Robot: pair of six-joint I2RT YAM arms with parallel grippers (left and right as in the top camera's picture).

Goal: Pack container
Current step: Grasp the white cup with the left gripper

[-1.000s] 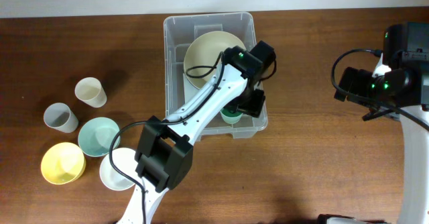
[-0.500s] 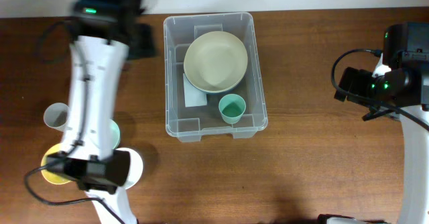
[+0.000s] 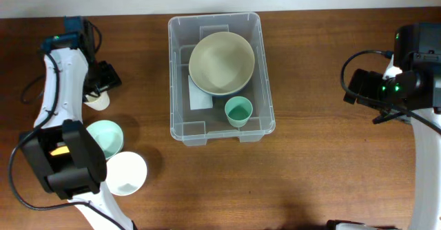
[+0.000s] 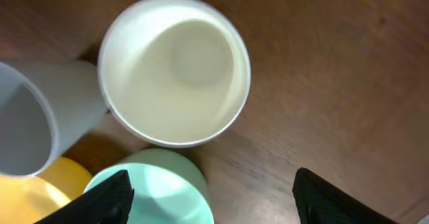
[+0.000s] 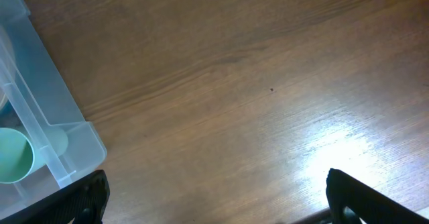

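On the wooden bench (image 3: 310, 168) stood the container (image 3: 176, 85), a large clear plastic bin with a rounded rim, its long side running away from the robot. Inside it, a cream bowl (image 3: 221, 63) filled the far half, a small green cup (image 3: 238, 111) stood upright in the near right corner, and a white label (image 3: 198, 96) lay on the base just left of that cup.

Well to the left of the container, the left fingers (image 4: 110, 200) hung over a cream cup (image 4: 174, 70), spread wide and gripping nothing. The cup stood upright, its mouth facing the wrist camera. A grey cup (image 4: 27, 127) stood a little apart from it, farther from the container. A mint bowl (image 3: 105, 138) sat just beside the cream cup, with a white bowl (image 3: 126, 173) next to it, and the edge of a yellow bowl (image 4: 33, 194) showed beneath the grey cup in the wrist view.

Well to the right of the container, the right fingers (image 5: 84, 197) were opened fully above bare wood, with nothing between them; the container's near right corner reached into the left edge of that wrist view
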